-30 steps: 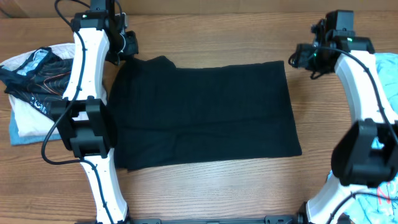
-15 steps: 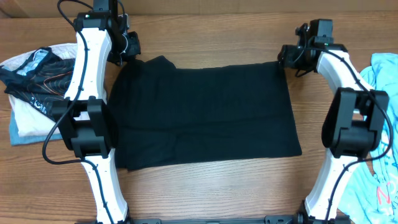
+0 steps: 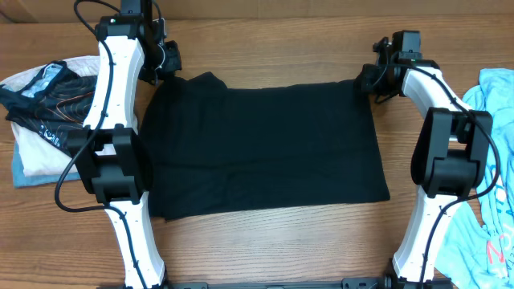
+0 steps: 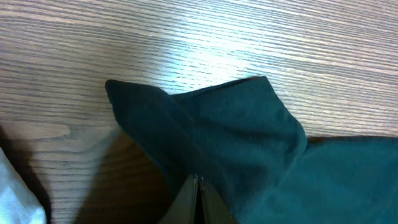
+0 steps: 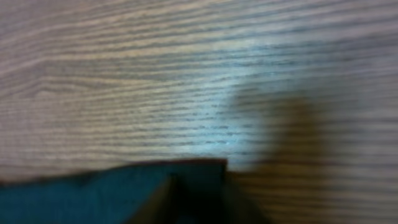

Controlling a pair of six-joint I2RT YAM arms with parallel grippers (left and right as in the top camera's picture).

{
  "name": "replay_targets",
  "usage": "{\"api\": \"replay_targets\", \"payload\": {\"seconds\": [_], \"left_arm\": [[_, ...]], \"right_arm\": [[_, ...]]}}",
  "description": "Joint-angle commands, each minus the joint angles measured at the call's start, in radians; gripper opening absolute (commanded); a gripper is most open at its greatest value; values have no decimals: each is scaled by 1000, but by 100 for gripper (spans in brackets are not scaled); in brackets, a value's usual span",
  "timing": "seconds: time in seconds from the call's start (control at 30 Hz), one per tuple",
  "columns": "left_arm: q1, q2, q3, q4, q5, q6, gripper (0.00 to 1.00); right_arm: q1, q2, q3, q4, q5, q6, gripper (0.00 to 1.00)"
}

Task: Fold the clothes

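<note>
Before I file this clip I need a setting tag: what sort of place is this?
Probably a robotics lab bench for laundry folding: a left arm and right arm at a wooden table, a black T-shirt spread out between them, other garments heaped at both ends.

The left fingers (image 4: 186, 203), pressed together, pinch the black T-shirt (image 4: 236, 137) on the wooden table (image 4: 249, 37).
</note>
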Motion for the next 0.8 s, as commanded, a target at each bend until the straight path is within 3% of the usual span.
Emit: {"api": "replay_targets", "payload": {"seconds": [0.0, 0.07, 0.43, 0.77], "left_arm": [[-3, -29, 21, 0, -8, -18, 4], [-3, -29, 21, -3, -10, -18, 4], [-1, -29, 21, -84, -135, -17, 4], [3, -77, 21, -179, -135, -21, 4]], "right_arm": [[10, 17, 14, 2, -9, 11, 13], [10, 17, 14, -2, 24, 29, 4], [6, -54, 80, -131, 265, 124, 4], [6, -201, 95, -318, 290, 128, 4]]}}
